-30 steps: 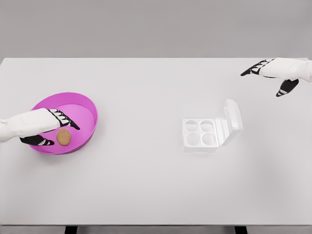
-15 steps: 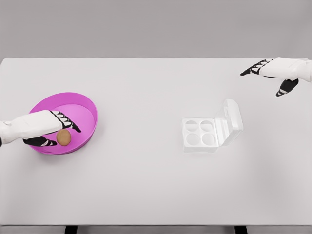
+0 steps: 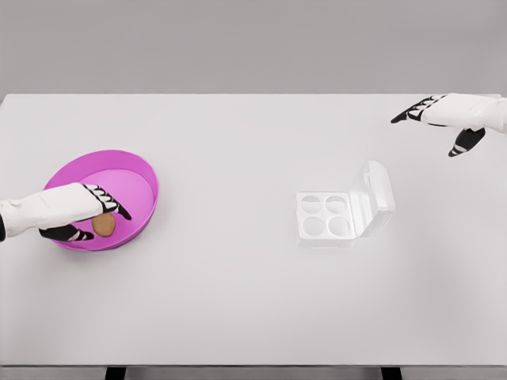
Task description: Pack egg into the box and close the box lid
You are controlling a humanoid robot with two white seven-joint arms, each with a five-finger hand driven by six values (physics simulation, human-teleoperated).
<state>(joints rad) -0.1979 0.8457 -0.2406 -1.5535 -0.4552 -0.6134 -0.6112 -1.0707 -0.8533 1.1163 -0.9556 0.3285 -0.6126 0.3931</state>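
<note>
At the far left, the left hand (image 3: 67,212) reaches in over the near rim of a round pink bowl (image 3: 139,170) that sits on the white desk (image 3: 238,301). A brown egg (image 3: 103,225) lies inside the bowl near its front wall, and the hand's fingers (image 3: 109,202) curve over the top of it while the thumb sits low beside it (whether they actually press on the egg, I cannot tell, and the egg rests on the bowl's floor). Well apart to the right, past the middle of the desk, stands a white box (image 3: 325,219) with four round hollows, all vacant. Its lid (image 3: 375,195) is hinged on the right side and stands tilted open. At the far right, near the desk's back corner, the right hand (image 3: 446,117) hovers with its fingers stretched out and spread, holding nothing.
</note>
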